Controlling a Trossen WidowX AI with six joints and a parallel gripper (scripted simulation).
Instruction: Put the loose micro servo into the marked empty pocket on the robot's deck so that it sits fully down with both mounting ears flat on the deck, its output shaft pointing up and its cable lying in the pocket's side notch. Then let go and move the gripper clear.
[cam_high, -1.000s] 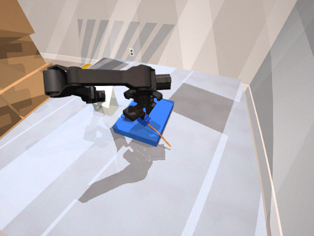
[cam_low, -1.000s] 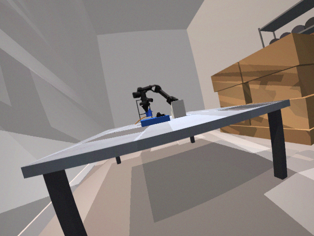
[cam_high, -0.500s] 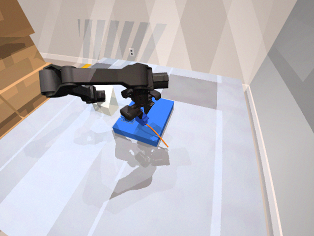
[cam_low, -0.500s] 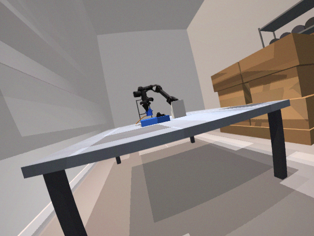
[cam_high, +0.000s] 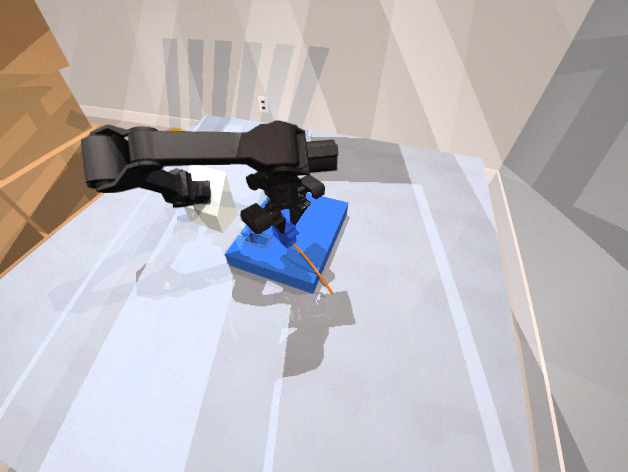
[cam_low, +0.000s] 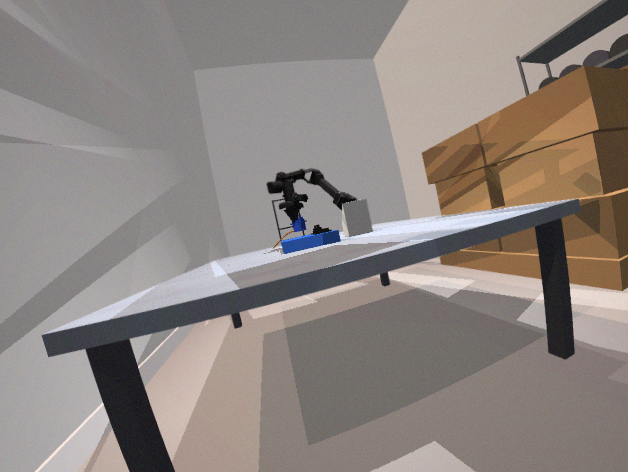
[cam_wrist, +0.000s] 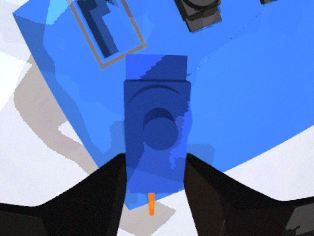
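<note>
The blue micro servo (cam_high: 286, 235) (cam_low: 299, 224) (cam_wrist: 157, 107) is held a little above the blue deck (cam_high: 324, 218) (cam_low: 310, 243) (cam_wrist: 250, 110). Its round output shaft faces up toward the wrist camera. My gripper (cam_high: 283, 221) (cam_low: 295, 218) (cam_wrist: 155, 161) is shut on the servo's sides, near its cable end. The orange cable (cam_high: 313, 267) (cam_low: 282, 237) (cam_wrist: 151, 204) runs out from that end past the deck's edge. The grey-outlined pocket (cam_high: 268, 242) (cam_wrist: 124, 57) is empty, ahead and left of the servo in the wrist view, and turned relative to it. The servo's underside is hidden in the wrist view.
Dark parts (cam_low: 320, 229) (cam_wrist: 200, 20) stand on the deck, to the right of the pocket in the wrist view. A cream block (cam_high: 215, 182) (cam_low: 357, 218) stands on the table (cam_high: 395, 355) (cam_low: 284, 281) beside the deck, near the arm's base.
</note>
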